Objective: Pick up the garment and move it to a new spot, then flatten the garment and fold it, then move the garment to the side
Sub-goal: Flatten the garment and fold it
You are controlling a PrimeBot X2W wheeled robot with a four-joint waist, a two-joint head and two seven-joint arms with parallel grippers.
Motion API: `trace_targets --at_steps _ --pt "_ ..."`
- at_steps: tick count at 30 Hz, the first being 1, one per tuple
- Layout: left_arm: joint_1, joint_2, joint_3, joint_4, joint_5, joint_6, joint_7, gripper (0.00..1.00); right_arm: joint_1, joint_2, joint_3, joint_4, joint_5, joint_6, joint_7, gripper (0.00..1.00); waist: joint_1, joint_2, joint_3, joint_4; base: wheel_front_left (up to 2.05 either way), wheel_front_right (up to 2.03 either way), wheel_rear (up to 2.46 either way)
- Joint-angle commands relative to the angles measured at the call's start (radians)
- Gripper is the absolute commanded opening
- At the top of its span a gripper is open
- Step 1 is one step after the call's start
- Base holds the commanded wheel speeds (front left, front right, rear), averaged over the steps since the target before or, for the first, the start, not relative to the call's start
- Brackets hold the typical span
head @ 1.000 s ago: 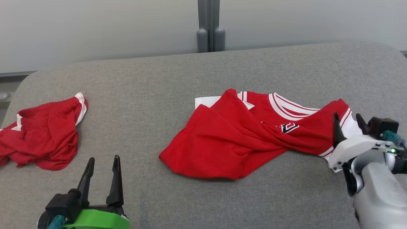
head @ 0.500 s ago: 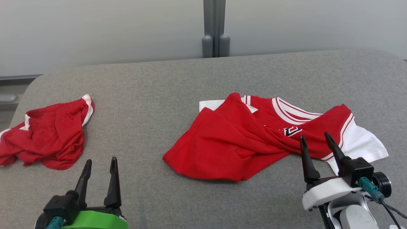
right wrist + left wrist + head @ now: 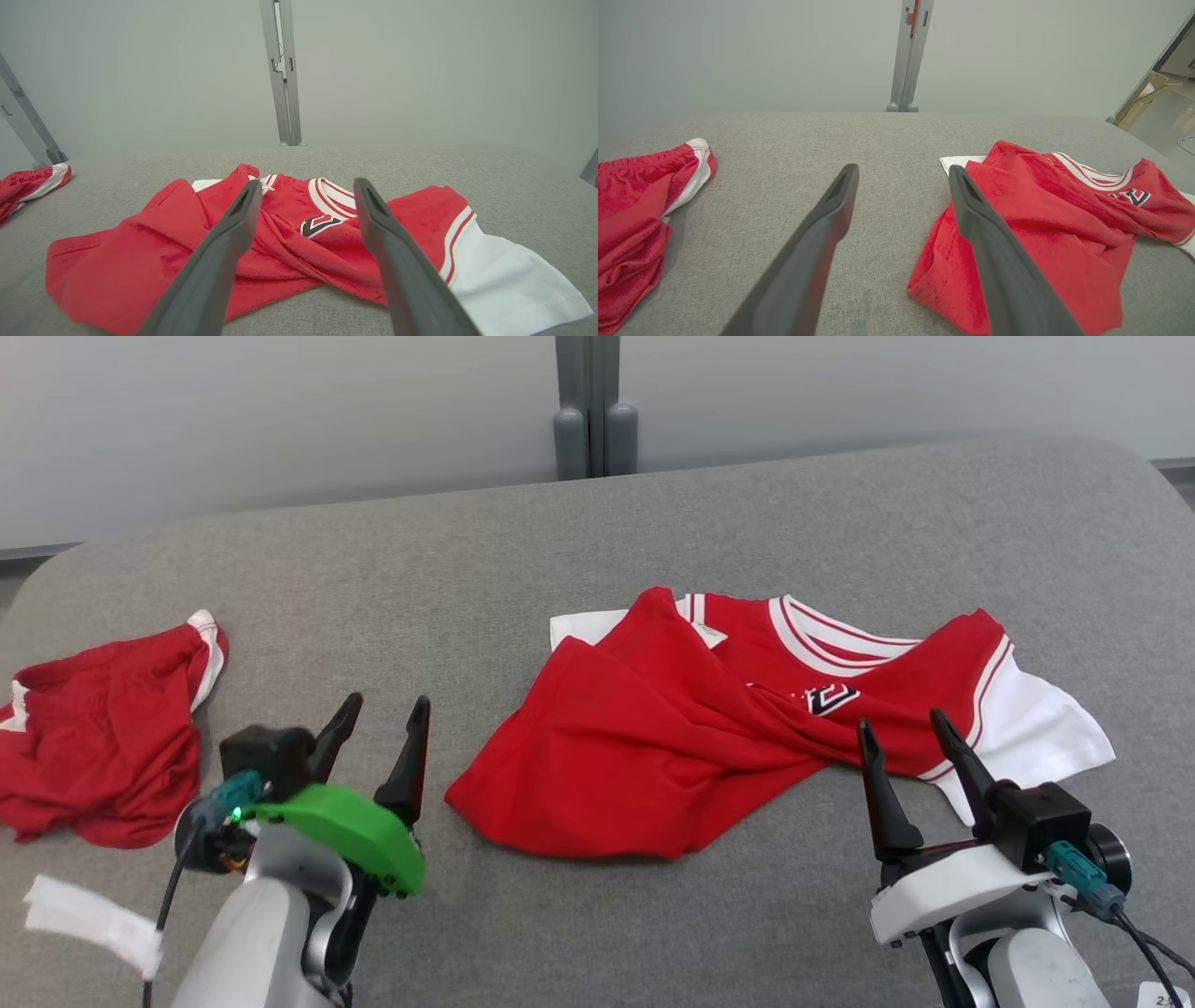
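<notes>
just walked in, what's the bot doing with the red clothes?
Nothing is held. The red and white jersey lies crumpled, partly folded over itself, on the grey padded surface. Both hands are open: the left hand is next to the jersey's left hem, the right hand is by its white sleeve. The red shorts lie apart at the far left. It is probably lining up a two-handed grab; flattening is not yet done.

Grey fabric surface (image 3: 420,579), crumpled red jersey (image 3: 653,765), red shorts (image 3: 103,747) at left
</notes>
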Motion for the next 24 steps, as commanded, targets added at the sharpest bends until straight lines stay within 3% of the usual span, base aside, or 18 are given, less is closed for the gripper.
trace_targets --at_steps 1,14,24 --pt "-0.057 -0.009 -0.018 0.032 -0.018 -0.008 0.034 1.00 -0.016 -0.001 0.010 -0.007 0.003 -0.002 0.003 1.00 0.0000 0.0000 0.038 -0.044 0.00 0.00 0.00" --pt "-0.491 -0.081 -0.136 0.406 -0.122 -0.013 0.352 1.00 -0.077 -0.001 0.050 -0.008 0.034 -0.002 -0.020 1.00 0.0000 0.0000 0.175 -0.236 0.00 0.00 0.00" --pt "-0.667 -0.087 -0.128 0.541 -0.131 0.065 0.419 1.00 -0.104 -0.001 0.086 0.019 0.072 -0.002 -0.056 1.00 0.0000 0.0000 0.247 -0.335 0.00 0.00 0.00"
